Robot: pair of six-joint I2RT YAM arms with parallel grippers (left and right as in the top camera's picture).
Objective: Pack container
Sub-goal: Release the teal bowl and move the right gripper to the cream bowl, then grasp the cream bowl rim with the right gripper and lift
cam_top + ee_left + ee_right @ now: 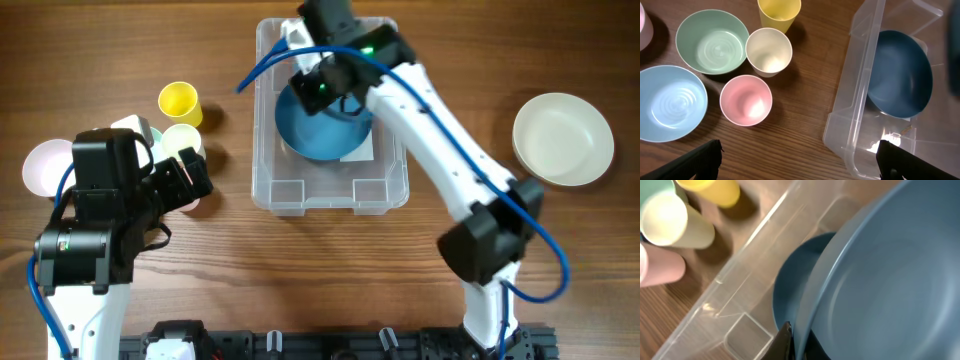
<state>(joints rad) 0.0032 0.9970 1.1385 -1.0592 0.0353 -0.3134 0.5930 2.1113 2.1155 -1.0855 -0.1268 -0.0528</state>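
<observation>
You had the right gripper [794, 342] pinched on 1 blue bowl [880, 280] inside the container [300, 192]; next, release it gently. Left gripper [800, 159] gaped, empty.

table [300, 270]: wood, visible grain, matt | container [380, 190]: clear plastic, smooth, glossy | blue bowl [320, 125]: plastic, smooth, satin | pink cup [746, 100]: plastic, smooth, matt | white bowl [563, 138]: plastic, smooth, slight sheen
</observation>
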